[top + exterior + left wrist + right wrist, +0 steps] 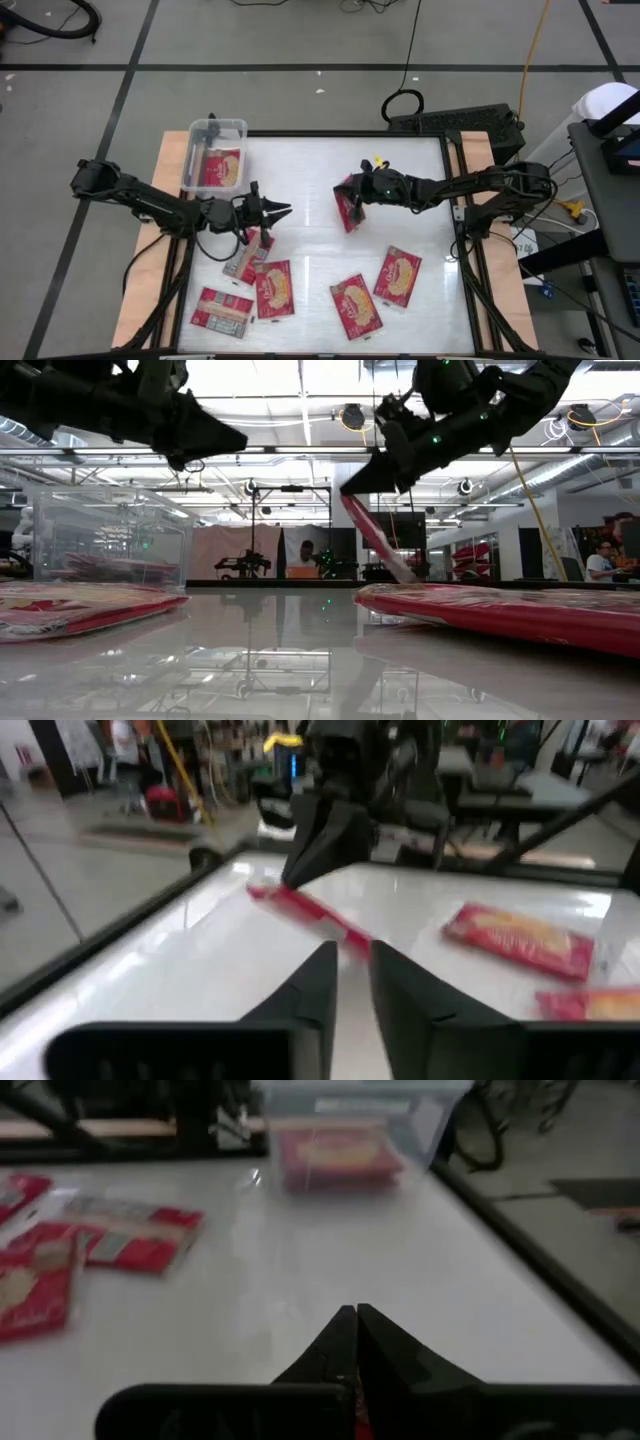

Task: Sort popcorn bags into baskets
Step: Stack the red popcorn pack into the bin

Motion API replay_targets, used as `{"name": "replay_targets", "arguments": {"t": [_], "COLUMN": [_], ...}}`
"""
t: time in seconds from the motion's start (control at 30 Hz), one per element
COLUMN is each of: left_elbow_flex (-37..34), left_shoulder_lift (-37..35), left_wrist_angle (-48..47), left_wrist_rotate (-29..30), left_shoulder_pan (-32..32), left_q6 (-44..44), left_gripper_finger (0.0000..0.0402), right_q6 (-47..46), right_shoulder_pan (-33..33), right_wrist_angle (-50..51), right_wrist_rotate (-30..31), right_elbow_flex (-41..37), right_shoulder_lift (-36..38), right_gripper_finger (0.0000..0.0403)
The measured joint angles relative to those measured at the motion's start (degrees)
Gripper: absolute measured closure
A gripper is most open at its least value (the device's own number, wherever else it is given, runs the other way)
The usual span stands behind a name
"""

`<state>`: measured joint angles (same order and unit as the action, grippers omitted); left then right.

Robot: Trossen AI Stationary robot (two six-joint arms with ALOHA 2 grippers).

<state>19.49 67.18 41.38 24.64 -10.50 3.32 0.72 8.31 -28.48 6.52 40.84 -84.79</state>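
Note:
My right gripper [355,197] is shut on the edge of a red popcorn bag [349,212], which hangs tilted just above the table's middle [375,535]. The left gripper [285,210] hovers to its left, pointing at it, fingers slightly open with nothing between them [353,950]. The clear basket [195,130] stands at the back left corner with one red bag [222,168] lying in it. Several more bags lie flat along the front: three at front left [273,290] and two at front right [398,276].
A black box [455,120] sits beyond the table's back right edge. Wooden strips border the white top at left [170,160] and right. In the low view a person [605,560] sits far off in the room.

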Motion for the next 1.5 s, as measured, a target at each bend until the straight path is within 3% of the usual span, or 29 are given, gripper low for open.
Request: {"name": "replay_targets", "arguments": {"t": [0.2,0.33,0.57,0.67,0.8,1.0,1.2,1.33,1.5], "left_elbow_flex": [1.02,5.79,15.43,17.41,20.04,24.0,24.24,24.24,24.24], "left_shoulder_lift": [13.71,23.45,37.3,39.33,40.59,43.0,43.12,43.12,43.1], "left_wrist_angle": [16.53,19.33,19.11,19.0,19.12,18.54,18.04,17.97,17.32], "left_wrist_rotate": [3.19,3.93,3.89,3.37,-2.4,-6.62,-6.87,-10.06,-11.06], "left_shoulder_pan": [1.33,3.55,6.19,6.96,8.18,9.6,9.92,10.03,10.16], "left_q6": [-0.57,-0.83,1.23,5.37,9.11,9.94,8.79,7.62,6.9], "left_gripper_finger": [0.0237,0.0182,0.0153,0.016,0.0175,0.0209,0.0307,0.0379,0.0362], "right_q6": [1.0,1.06,2.03,3.01,3.2,3.23,3.16,3.01,3.01], "right_shoulder_pan": [-1.79,-2.9,-4.94,-5.75,-6.59,-7.74,-8.7,-9.12,-9.2], "right_wrist_angle": [-2.34,-3.49,-3.51,-3.8,-4.37,-5.32,-5.54,-5.48,-5.54], "right_wrist_rotate": [6.66,8.7,11.68,12.11,13.25,14.67,14.48,14.3,14.3], "right_elbow_flex": [0.0,0.0,0.0,0.0,0.0,0.0,0.0,0.0,0.0], "right_shoulder_lift": [0.0,0.0,0.02,0.02,0.02,0.02,0.02,0.02,0.02], "right_gripper_finger": [0.0403,0.0403,0.0403,0.0403,0.0403,0.0403,0.0403,0.0403,0.0403]}}
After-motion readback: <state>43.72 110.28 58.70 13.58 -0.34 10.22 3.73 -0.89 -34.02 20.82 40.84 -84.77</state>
